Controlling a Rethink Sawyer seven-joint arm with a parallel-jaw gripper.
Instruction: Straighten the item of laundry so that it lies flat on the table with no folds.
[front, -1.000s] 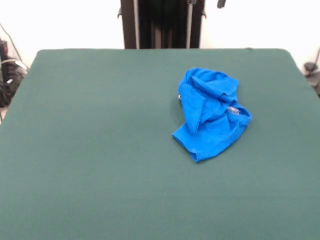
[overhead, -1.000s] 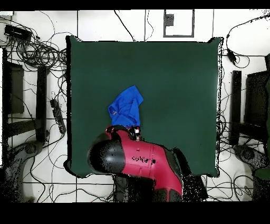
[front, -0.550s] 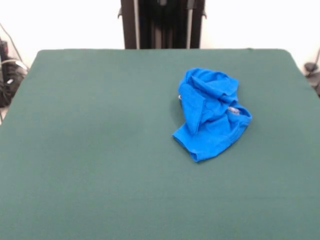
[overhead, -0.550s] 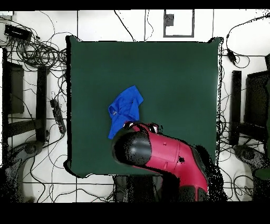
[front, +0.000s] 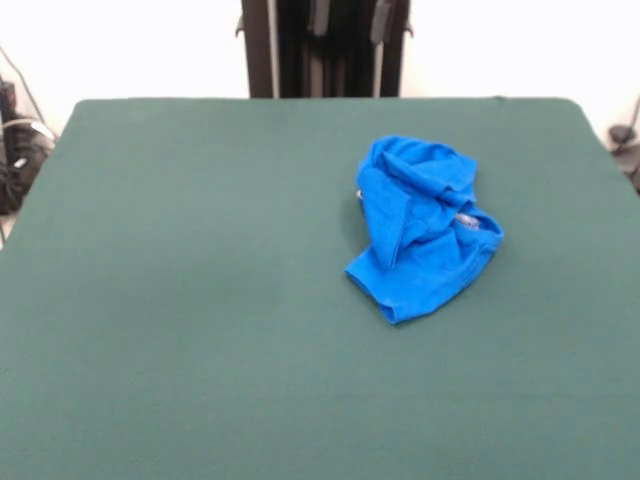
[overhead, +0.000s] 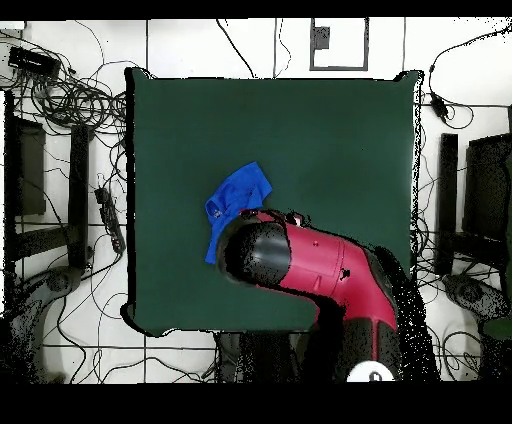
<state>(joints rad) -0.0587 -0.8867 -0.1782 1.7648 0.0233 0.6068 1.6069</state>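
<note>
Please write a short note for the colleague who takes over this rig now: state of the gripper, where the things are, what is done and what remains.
Gripper: hidden under the red arm in the overhead view, but open, as the top edge of the front view shows.
Item of laundry: crumpled in a heap on the table, with several folds; nothing touches it in the front view.
Done: no visible flattening.
Left: spread the garment fully flat, with no folds.
</note>
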